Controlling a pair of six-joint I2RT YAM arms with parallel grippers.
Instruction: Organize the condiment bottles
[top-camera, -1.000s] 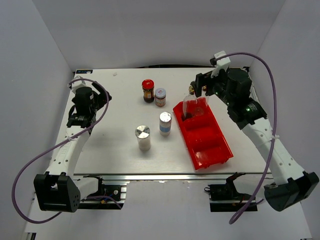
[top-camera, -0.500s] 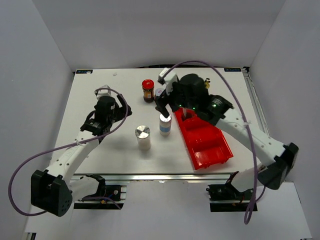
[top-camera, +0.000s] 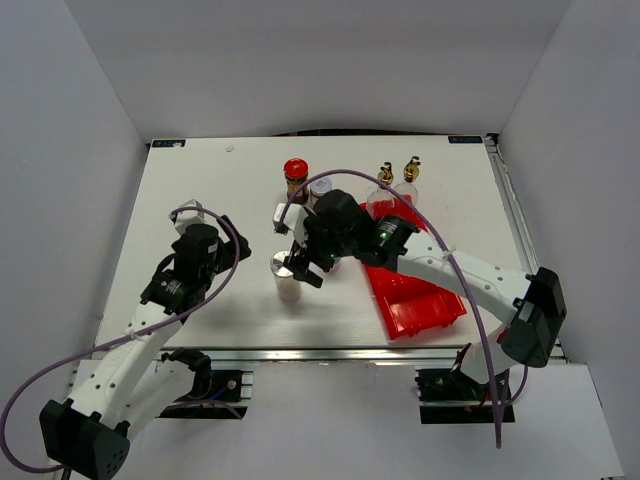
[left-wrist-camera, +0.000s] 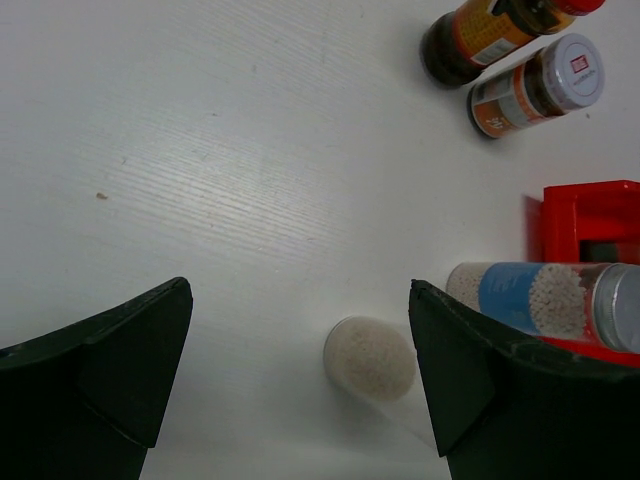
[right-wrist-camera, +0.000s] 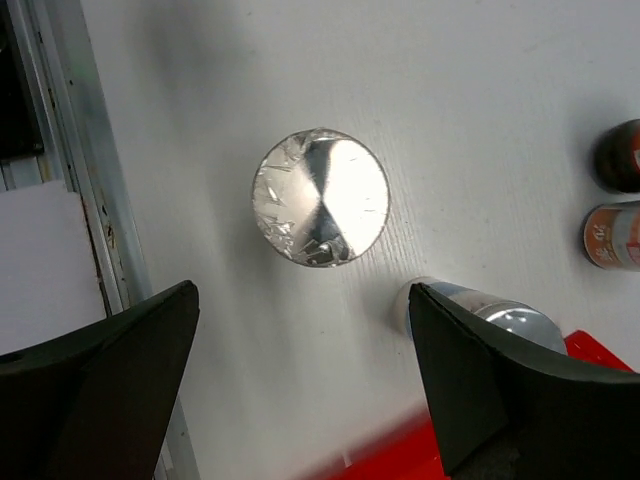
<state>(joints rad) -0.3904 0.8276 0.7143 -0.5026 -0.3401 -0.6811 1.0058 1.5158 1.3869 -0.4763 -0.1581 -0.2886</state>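
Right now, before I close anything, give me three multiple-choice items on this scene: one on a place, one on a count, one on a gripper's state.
1. What is the right gripper hovering over?
A) silver-topped cylindrical shaker
B) red-lidded dark jar
C) long red plastic bin

2. How many clear glass bottles with gold stoppers show?
A) one
B) two
C) four

3. The right gripper is:
A) shut on the shaker
B) shut on nothing
C) open

Answers:
1 A, the right wrist view looks straight down on its silver top.
2 B, two gold stoppers stand side by side in the top view.
3 C, its fingers sit wide apart.
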